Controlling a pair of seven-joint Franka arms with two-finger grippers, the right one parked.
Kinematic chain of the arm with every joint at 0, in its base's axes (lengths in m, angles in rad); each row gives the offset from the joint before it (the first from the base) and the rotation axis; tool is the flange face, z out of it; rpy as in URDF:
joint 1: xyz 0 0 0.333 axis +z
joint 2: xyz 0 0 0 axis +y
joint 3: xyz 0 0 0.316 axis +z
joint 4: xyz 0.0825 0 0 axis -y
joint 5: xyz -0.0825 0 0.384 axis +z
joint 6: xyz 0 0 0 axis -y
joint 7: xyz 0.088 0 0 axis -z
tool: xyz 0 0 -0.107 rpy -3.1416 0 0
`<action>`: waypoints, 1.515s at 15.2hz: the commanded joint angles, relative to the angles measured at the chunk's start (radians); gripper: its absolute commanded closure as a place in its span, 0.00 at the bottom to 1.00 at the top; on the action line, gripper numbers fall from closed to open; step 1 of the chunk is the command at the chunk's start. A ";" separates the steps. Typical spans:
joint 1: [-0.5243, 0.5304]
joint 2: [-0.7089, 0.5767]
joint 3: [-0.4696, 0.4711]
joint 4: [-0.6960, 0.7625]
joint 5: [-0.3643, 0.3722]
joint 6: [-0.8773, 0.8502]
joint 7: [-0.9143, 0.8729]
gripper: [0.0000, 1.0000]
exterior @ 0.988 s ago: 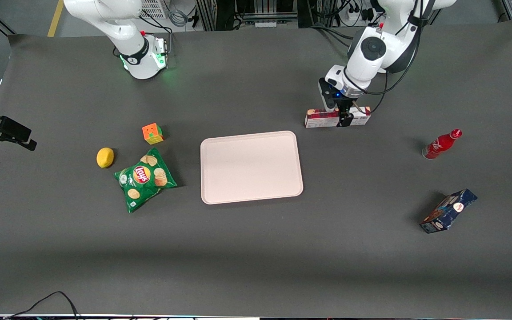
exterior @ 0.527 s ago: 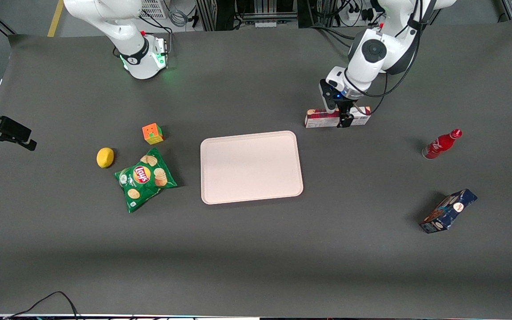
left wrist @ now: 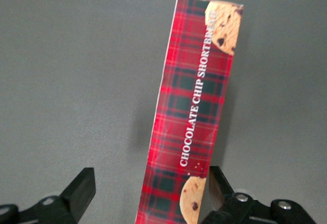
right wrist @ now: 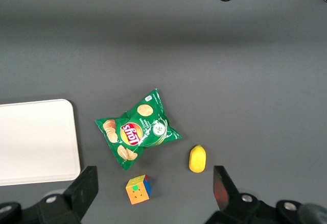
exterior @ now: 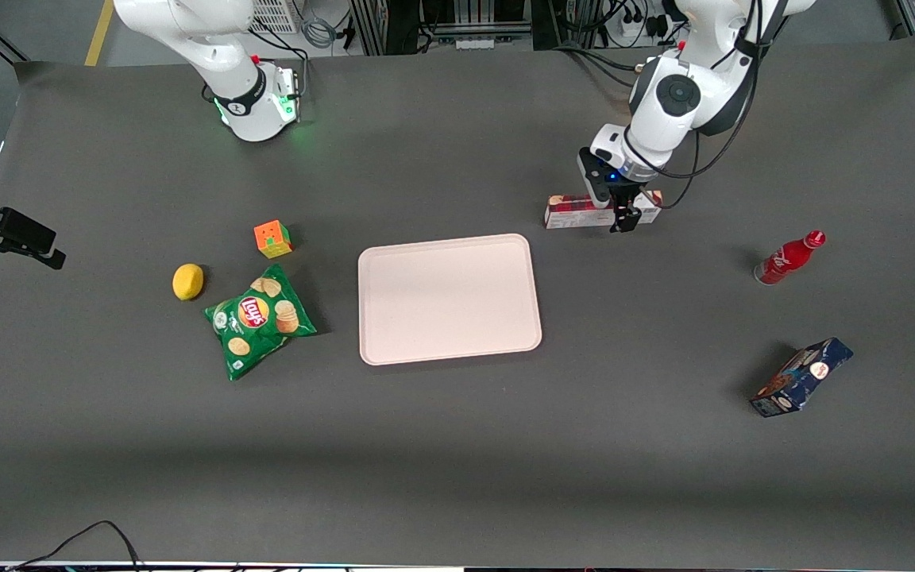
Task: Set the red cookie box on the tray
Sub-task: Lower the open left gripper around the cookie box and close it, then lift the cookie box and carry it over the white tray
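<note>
The red cookie box [exterior: 573, 211] lies flat on the dark table mat, farther from the front camera than the tray [exterior: 449, 298] and a little toward the working arm's end. My left gripper [exterior: 624, 214] is down over the box near its white end. In the left wrist view the tartan box [left wrist: 194, 112] runs lengthwise between the open fingers of the gripper [left wrist: 150, 188]. One finger [left wrist: 217, 185] is close to the box's edge; the other [left wrist: 82, 191] stands well apart from it. The tray also shows in the right wrist view [right wrist: 36, 140] and holds nothing.
A red cola bottle [exterior: 789, 257] and a dark blue snack box [exterior: 801, 377] lie toward the working arm's end. A green chips bag [exterior: 259, 320], a lemon [exterior: 187, 281] and a puzzle cube [exterior: 272, 238] lie toward the parked arm's end.
My left gripper has shifted slightly along the box toward the working arm's end. The box has stayed in place.
</note>
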 commanded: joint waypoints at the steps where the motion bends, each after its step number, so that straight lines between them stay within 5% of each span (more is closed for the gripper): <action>1: -0.005 -0.005 0.005 -0.051 -0.021 0.049 0.028 0.13; 5: -0.005 0.000 0.003 -0.051 -0.021 0.049 0.028 0.40; 8: -0.005 0.001 0.003 -0.051 -0.019 0.049 0.026 0.88; 9: -0.005 0.001 0.003 -0.051 -0.019 0.049 0.026 0.96; 18: -0.001 -0.043 0.058 -0.013 -0.023 0.000 -0.011 1.00; 23: -0.002 -0.087 0.191 0.190 -0.024 -0.321 -0.017 1.00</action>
